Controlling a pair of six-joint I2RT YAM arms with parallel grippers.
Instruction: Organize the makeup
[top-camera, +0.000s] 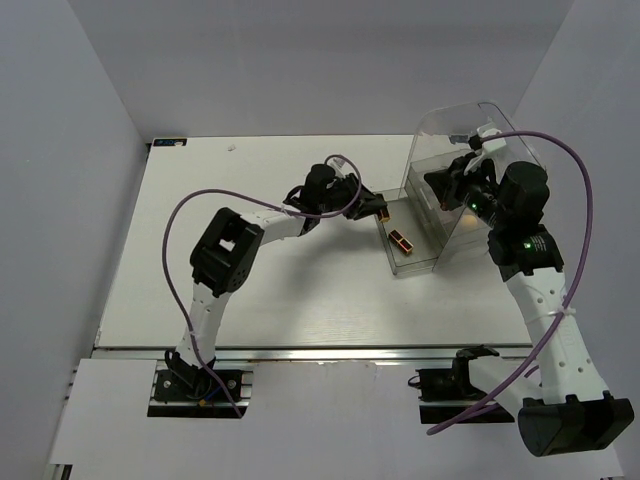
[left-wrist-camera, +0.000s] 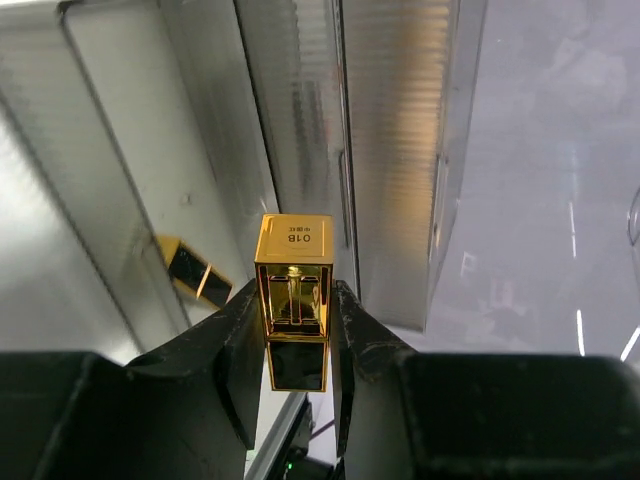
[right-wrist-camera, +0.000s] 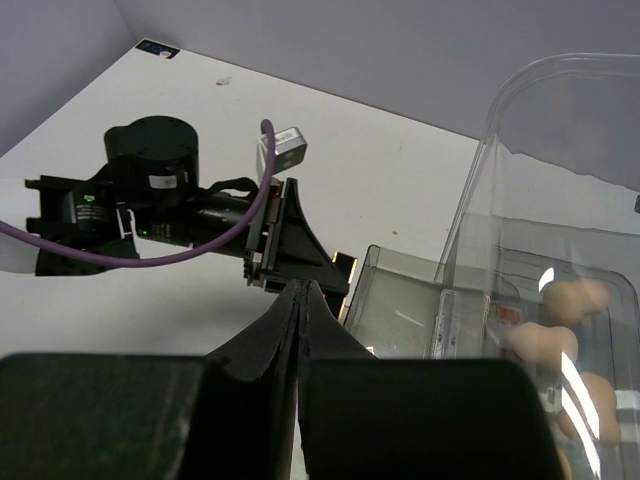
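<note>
White worktop (top-camera: 280, 290) enclosed by plain grey walls (top-camera: 300, 60), with a small black label (top-camera: 168, 142) lying at its far left corner. The clear drawer box (top-camera: 470, 130) is standing near the far right corner, its drawer (top-camera: 412, 262) projecting toward the worktop's middle and carrying one lipstick tube (top-camera: 401, 240). The left gripper (left-wrist-camera: 297, 320) is clamping a second lipstick tube (left-wrist-camera: 295, 262), gold end outward, at the drawer's far end. The right gripper (right-wrist-camera: 301, 292), jaws pressed together and empty, is hovering beside the box, where peach sponges (right-wrist-camera: 572, 298) are showing inside.
</note>
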